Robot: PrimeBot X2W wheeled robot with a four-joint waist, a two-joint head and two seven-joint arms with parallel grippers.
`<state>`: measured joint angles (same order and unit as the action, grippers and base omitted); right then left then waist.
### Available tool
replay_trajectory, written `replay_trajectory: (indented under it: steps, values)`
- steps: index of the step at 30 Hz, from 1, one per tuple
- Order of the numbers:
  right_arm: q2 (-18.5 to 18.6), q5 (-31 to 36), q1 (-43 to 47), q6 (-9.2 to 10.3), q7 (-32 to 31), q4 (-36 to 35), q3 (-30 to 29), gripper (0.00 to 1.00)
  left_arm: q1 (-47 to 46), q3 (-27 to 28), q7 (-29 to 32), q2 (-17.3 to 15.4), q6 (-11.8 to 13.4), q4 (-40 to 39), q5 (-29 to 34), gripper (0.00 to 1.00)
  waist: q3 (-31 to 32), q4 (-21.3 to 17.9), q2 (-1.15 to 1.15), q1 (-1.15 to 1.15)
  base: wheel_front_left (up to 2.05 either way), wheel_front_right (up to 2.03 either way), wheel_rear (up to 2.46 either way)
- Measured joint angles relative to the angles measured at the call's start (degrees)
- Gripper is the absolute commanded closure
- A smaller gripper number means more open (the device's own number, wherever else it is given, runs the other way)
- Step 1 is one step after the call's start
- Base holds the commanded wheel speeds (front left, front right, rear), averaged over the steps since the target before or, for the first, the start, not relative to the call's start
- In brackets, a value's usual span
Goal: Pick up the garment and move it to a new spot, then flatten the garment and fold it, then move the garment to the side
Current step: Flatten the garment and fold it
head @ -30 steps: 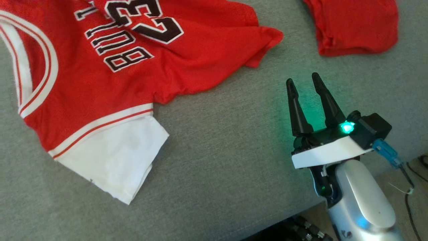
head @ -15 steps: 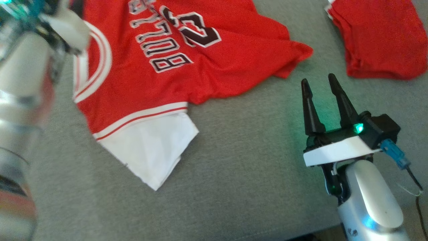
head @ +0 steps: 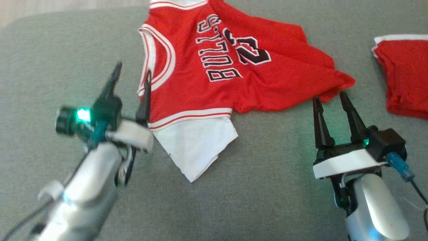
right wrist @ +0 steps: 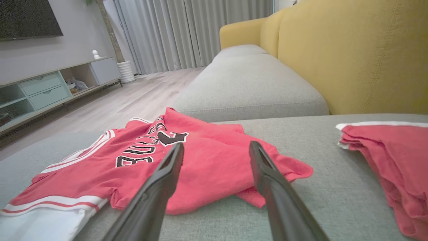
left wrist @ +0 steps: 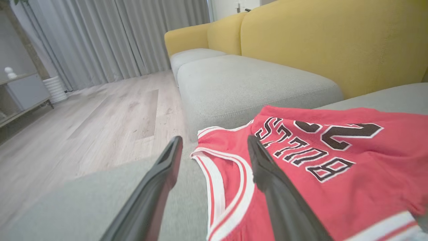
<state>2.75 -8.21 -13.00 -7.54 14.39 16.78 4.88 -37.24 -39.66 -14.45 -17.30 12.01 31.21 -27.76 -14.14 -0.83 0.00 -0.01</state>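
The garment [head: 267, 90] is a red basketball jersey with white trim, black lettering and a white layer sticking out at its near edge. It lies rumpled on the grey sofa seat [head: 267, 187]. My left gripper [head: 132, 68] is open, and its right finger is over the jersey's white-trimmed armhole [left wrist: 217, 187]. My right gripper [head: 328, 95] is open with nothing in it. Its fingertips sit just short of the jersey's right corner [head: 344, 83]. The right wrist view shows the jersey [right wrist: 207, 174] spread beyond my right gripper [right wrist: 216, 144]. The left wrist view has my left gripper [left wrist: 214, 139] at the jersey's [left wrist: 334, 187] edge.
A second red cloth [head: 408, 83] lies folded on the seat at the right [right wrist: 394, 157]. Yellow backrests [right wrist: 351, 50] rise behind the seat. The wood floor [left wrist: 100, 117] drops off past the seat's far edge, and a low cabinet [right wrist: 50, 90] stands by the wall.
The head camera has swung, shifting the whole picture. My left arm has come into view and is still moving by the jersey's armhole. My right gripper's tips are now closer to the jersey's corner.
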Motion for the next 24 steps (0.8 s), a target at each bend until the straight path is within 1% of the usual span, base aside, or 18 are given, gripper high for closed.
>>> replay_trajectory:
  steps: [2,4,7,10,14,18,24]
  values:
    - [0.0,0.14,0.41,0.0,0.0,0.05,-0.04,0.0,3.66,0.91,0.0,0.12,0.68,-2.42,0.01,0.0,0.63,0.67,0.0,0.0,0.0,0.0,0.0]
    - [0.0,0.14,1.08,0.0,0.0,0.08,-0.04,0.0,5.82,1.0,0.0,0.16,0.68,-3.88,0.02,0.0,0.86,1.07,0.0,0.0,0.0,0.0,0.0]
    - [0.0,0.14,1.18,0.0,0.0,0.08,0.05,0.0,6.14,0.99,0.0,0.18,0.53,-3.96,0.12,0.0,0.42,0.9,0.0,0.02,0.0,0.0,0.0]
    - [0.0,0.24,1.17,0.0,0.0,0.05,0.15,0.0,5.71,0.91,0.86,0.24,0.13,-2.42,0.1,0.0,-0.18,0.32,0.0,0.01,0.0,0.0,0.0]
    - [0.0,0.24,1.15,0.0,0.0,-0.07,0.26,0.0,5.72,0.83,4.65,0.67,-0.02,1.54,-0.83,0.0,-1.42,-0.69,0.0,0.01,0.0,0.0,0.0]
    - [0.0,0.23,1.15,0.0,0.0,-0.27,0.27,0.0,5.71,0.55,7.46,2.12,-1.4,3.9,-2.37,0.0,-2.68,-1.47,0.0,0.02,0.0,0.0,0.0]
    - [0.0,0.0,0.66,0.0,0.0,-0.6,0.66,0.0,3.89,0.54,10.98,2.22,-2.02,7.45,-3.61,0.0,-3.91,-2.63,0.0,0.01,0.0,0.0,0.0]
